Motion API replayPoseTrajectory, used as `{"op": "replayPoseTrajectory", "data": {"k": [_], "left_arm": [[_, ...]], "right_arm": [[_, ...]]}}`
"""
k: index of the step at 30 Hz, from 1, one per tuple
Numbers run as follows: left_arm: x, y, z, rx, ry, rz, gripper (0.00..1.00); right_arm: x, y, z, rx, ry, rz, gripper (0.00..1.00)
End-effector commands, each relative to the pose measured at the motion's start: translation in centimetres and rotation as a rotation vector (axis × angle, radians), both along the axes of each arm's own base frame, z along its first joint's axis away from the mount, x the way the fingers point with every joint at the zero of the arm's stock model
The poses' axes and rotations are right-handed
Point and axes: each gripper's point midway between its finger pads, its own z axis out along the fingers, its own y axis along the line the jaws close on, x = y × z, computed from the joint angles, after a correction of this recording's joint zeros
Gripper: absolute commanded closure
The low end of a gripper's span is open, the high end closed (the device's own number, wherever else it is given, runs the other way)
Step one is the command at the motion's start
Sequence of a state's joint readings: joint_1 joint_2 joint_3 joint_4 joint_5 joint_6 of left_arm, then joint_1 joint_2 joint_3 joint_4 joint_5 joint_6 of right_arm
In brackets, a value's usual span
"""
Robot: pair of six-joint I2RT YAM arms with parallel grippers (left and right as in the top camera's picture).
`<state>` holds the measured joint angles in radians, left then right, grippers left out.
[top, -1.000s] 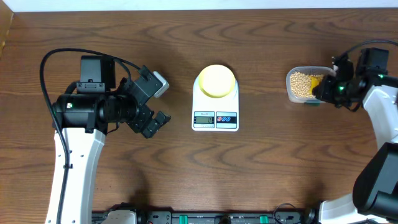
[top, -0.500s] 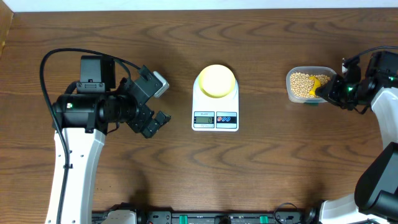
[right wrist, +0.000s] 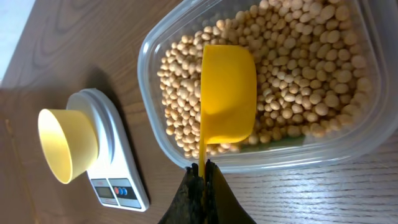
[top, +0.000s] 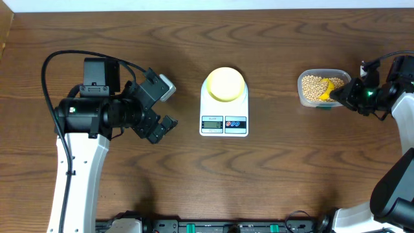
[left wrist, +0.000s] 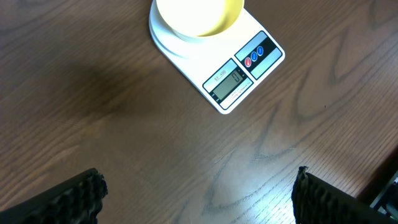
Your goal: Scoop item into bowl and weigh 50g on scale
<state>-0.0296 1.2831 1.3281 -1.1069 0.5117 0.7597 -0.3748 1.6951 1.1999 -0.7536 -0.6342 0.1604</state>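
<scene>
The pale-yellow bowl point(top: 224, 84) stands on the white scale point(top: 224, 123) at mid-table; both show in the left wrist view, bowl point(left wrist: 199, 15) and scale point(left wrist: 236, 81), and in the right wrist view, bowl point(right wrist: 65, 144) and scale point(right wrist: 118, 180). The beans point(top: 313, 85) fill a clear tub point(top: 303, 96) at the right. My right gripper point(top: 349, 96) is shut on the handle of a bright yellow scoop point(right wrist: 225, 93), whose cup lies over the beans point(right wrist: 298, 68) in the tub point(right wrist: 348, 140). My left gripper point(top: 158, 113) is open and empty, left of the scale.
The wooden table point(top: 259, 181) holds only the scale and the tub. A pale wall edge runs along the back. The left arm's base stands at the left, with a black cable looping above it.
My right gripper has drawn back to the right, and the scoop has tilted with it inside the tub. The left arm has not moved.
</scene>
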Motion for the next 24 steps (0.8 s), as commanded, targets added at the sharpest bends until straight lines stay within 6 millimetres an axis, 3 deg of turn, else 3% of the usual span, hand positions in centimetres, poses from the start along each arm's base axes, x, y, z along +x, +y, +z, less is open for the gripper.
{"op": "replayPoseTrajectory", "data": {"k": [1, 20, 24], "left_arm": [[-0.05, -0.06, -0.01, -0.008, 0.003, -0.006, 0.02], [-0.05, -0.06, -0.01, -0.008, 0.003, -0.006, 0.02], [-0.05, -0.06, -0.01, -0.008, 0.003, -0.006, 0.02]], "right_arm": [[-0.06, 0.65, 0.14, 0.063, -0.001, 0.004, 0.99], [-0.52, 0.61, 0.49, 0.109, 0.000, 0.004, 0.99], [-0.59, -0.17, 0.80, 0.133, -0.012, -0.019, 0.99]]}}
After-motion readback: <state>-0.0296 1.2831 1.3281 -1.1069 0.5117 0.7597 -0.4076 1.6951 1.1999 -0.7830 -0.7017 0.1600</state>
